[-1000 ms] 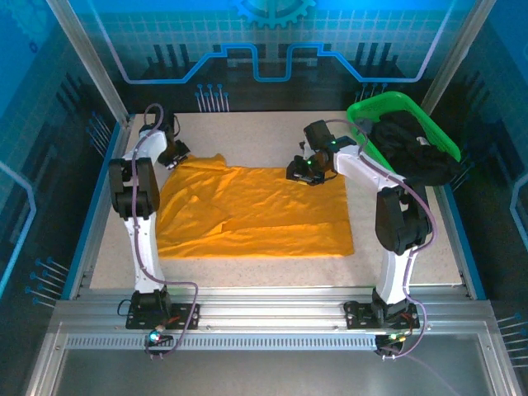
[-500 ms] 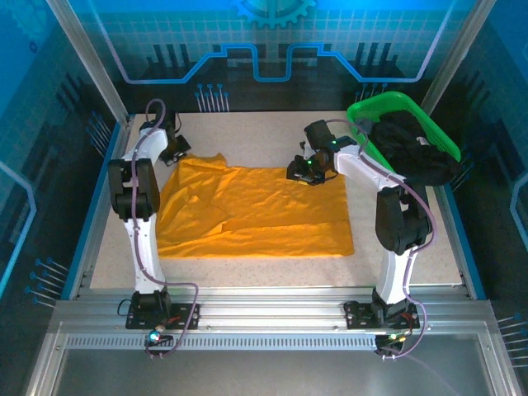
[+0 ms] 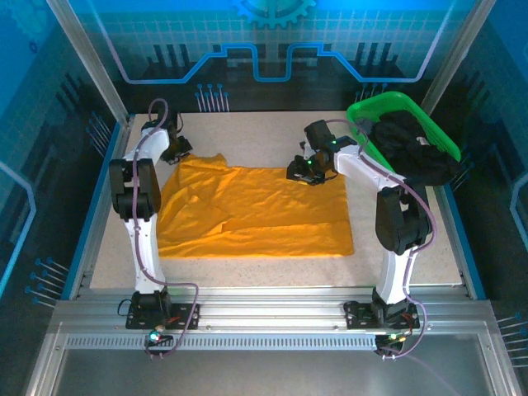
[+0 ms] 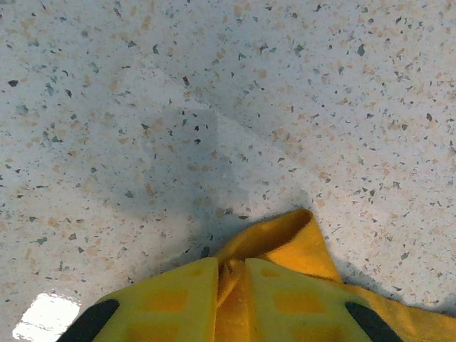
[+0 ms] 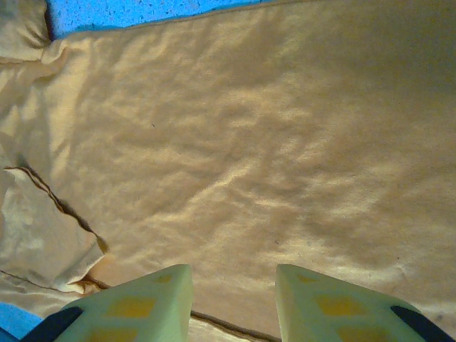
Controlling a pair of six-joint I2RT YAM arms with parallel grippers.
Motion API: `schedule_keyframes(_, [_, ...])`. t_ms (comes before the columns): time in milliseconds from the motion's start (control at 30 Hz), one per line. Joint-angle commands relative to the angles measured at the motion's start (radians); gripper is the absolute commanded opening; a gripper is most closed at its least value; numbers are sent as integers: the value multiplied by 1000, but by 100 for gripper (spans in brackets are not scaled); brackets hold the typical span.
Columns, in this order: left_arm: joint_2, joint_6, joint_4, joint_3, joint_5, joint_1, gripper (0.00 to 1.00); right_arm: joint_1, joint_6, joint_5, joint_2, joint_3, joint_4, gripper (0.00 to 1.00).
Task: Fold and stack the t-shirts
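Observation:
A bright orange-yellow t-shirt [image 3: 247, 206] lies spread flat on the speckled table [image 3: 247, 136], with a crease on its left half. My left gripper [image 3: 176, 149] is at the shirt's far-left corner. In the left wrist view its fingers [image 4: 171, 299] stand almost together, slightly open over a fold of the orange cloth [image 4: 296, 239] just above the table. My right gripper [image 3: 305, 171] hovers over the shirt's far edge, right of centre. Its jaws stand apart in the right wrist view [image 5: 234, 274], with only flat cloth [image 5: 249, 142] beneath them.
A green plastic basket [image 3: 388, 107] holding dark garments [image 3: 412, 153] stands tilted at the far right, close behind the right arm. Bare table shows along the far side and in front of the shirt [image 3: 247, 268]. Frame posts ring the table.
The left gripper has risen a little and shifted slightly toward the far side, without the shirt corner. The right arm and the shirt have not moved.

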Motion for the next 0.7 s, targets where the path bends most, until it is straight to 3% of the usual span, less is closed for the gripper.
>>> schedule_keyframes(0, [-57,30,2,5,-13,-11,18,-8,0,-26,7,-9,-11,36])
schedule_keyframes(200, [-46,42,-14,6,-9,-15,13,-8,2,-29,13,-7,-8,36])
schedule_keyframes(433, [-32,67,-48,7,-35,-15,17,-9,3,-28,13,-10,-8,36])
schedule_keyframes(500, [-28,73,-61,12,-65,-15,21,-10,3,-30,13,-12,-5,36])
schedule_keyframes(567, [-33,77,-72,14,-108,-15,38,-9,3,-32,13,-14,-5,36])
schedule_keyframes(667, [-38,98,-59,5,-125,-14,41,-9,2,-34,13,-13,-5,36])
